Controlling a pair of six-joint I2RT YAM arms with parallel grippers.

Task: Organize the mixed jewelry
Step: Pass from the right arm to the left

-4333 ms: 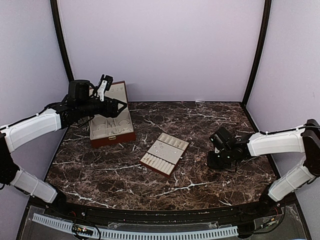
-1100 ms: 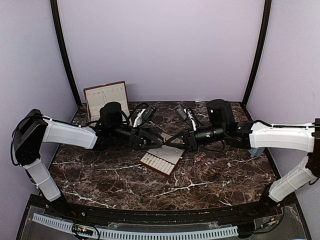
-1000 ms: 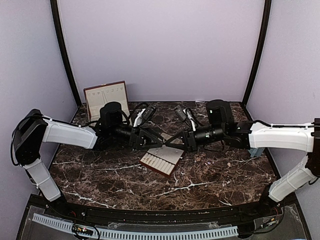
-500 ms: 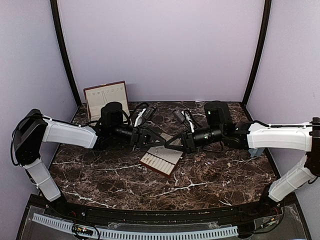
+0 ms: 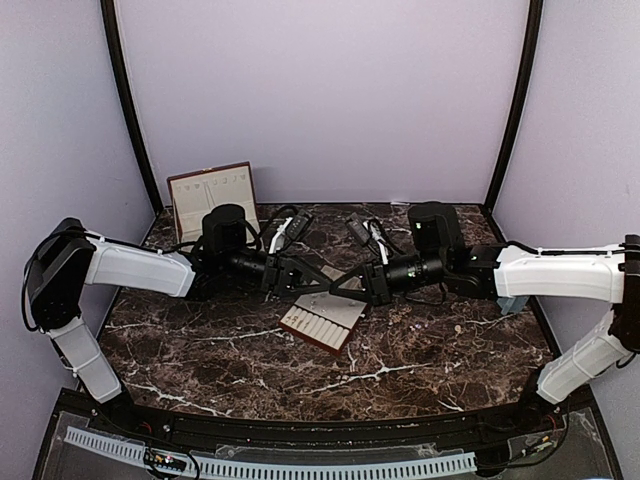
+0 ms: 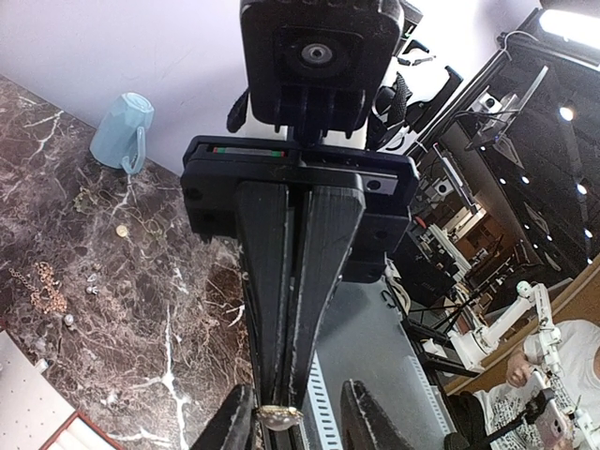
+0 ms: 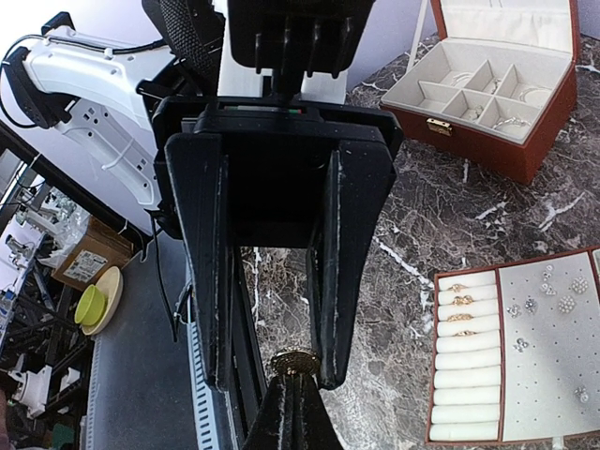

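Observation:
My left gripper (image 5: 314,282) is shut on a small round gold jewelry piece (image 6: 279,415), pinched at its very fingertips (image 6: 265,375). My right gripper (image 5: 336,284) meets it tip to tip above the cream slotted tray (image 5: 322,322). The right gripper (image 7: 275,375) is open, its fingers (image 7: 343,281) standing on either side of the gold piece (image 7: 296,362). The tray (image 7: 469,375) holds gold rings (image 7: 457,302) in its slots and pale studs (image 7: 548,305). Loose chains and small pieces (image 6: 42,286) lie on the marble.
The reddish-brown box (image 7: 487,141) with cream compartments stands open at the back left, its lid (image 5: 212,190) upright. A pale blue cup (image 6: 120,131) sits by the right wall. Both arms reach across the middle of the table.
Both arms have swung in from the sides and met over the tray. In the last second the right gripper has slid a little left, around the left gripper's fingers.

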